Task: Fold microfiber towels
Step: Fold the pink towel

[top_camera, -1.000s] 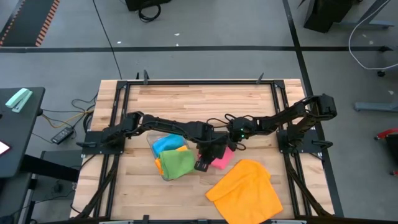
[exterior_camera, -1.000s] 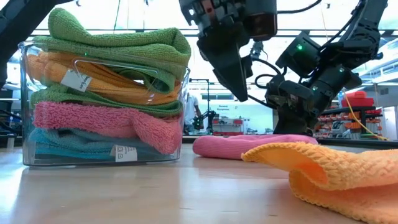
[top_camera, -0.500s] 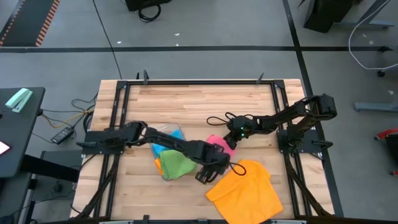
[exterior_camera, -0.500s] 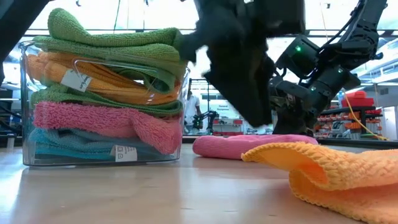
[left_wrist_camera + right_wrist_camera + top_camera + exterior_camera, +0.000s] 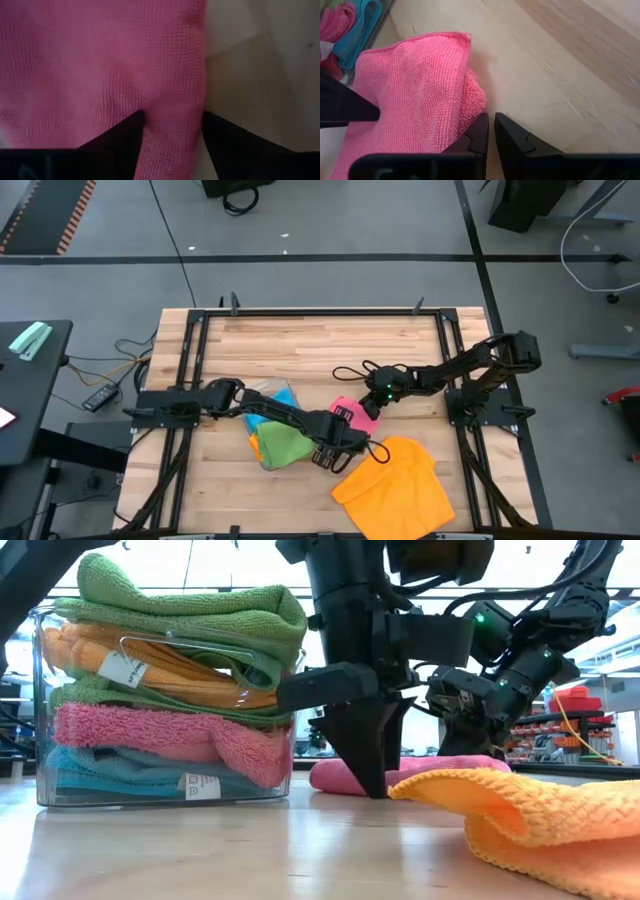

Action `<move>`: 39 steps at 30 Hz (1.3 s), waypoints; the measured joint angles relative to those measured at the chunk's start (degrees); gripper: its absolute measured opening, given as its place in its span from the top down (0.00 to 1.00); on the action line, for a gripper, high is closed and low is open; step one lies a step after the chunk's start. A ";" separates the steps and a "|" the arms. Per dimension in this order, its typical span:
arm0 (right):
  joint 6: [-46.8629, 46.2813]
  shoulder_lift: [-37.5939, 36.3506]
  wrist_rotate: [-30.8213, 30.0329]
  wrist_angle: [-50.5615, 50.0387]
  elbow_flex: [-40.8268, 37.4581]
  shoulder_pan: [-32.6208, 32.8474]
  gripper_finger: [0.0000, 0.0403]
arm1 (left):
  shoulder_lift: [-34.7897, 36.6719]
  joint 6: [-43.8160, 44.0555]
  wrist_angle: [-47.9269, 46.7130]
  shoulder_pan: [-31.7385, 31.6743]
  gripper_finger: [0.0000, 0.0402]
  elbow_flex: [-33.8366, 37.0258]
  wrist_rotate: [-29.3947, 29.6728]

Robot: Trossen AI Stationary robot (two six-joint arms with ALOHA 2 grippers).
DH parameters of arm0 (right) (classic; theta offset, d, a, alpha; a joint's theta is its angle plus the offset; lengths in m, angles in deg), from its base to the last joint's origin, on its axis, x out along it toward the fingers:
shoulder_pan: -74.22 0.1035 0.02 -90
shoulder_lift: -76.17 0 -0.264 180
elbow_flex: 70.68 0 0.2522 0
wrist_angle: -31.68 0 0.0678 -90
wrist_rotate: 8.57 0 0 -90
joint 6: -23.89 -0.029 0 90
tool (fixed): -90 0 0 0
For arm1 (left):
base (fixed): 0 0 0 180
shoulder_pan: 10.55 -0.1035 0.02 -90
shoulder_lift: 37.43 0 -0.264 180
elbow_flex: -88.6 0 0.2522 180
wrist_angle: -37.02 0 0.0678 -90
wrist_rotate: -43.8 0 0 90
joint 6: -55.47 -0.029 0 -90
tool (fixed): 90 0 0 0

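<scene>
Wooden bench is carrying the pink towel; I'm straddling its edge with the left tool, spread. Right tool, pressed together, is resting beside it; I'd close squarely.

- A wooden table is sitting at the centre, edged by a black metal frame.
- A clear plastic tray is standing on the table toward 7 o'clock.
- A dark side desk is standing at 9 o'clock, with a mint-green object lying on it.
- Cables are trailing across the grey floor beside it.
</scene>
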 joint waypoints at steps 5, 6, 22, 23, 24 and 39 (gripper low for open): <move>-0.40 0.00 -0.03 0.07 0.00 0.00 0.89 | -0.01 0.10 0.09 -0.31 0.57 0.05 -0.31; -0.41 0.00 -0.04 0.07 0.00 0.02 0.89 | -0.01 0.08 0.11 -0.38 0.58 0.07 -0.38; 0.57 0.00 0.19 0.13 0.00 0.04 0.89 | -0.34 -2.86 1.00 -2.15 0.96 -1.22 -6.22; 1.01 0.00 0.57 0.07 0.02 0.04 0.89 | -0.34 -2.49 -0.05 -2.57 0.94 -2.07 -7.64; 1.48 0.00 1.08 -0.04 0.02 0.04 0.89 | -0.33 -2.44 -0.93 -3.05 0.93 -2.86 -8.68; 5.06 -0.11 1.39 -1.88 0.19 3.00 0.89 | -0.01 -0.93 -7.75 -12.46 0.91 -12.33 -19.46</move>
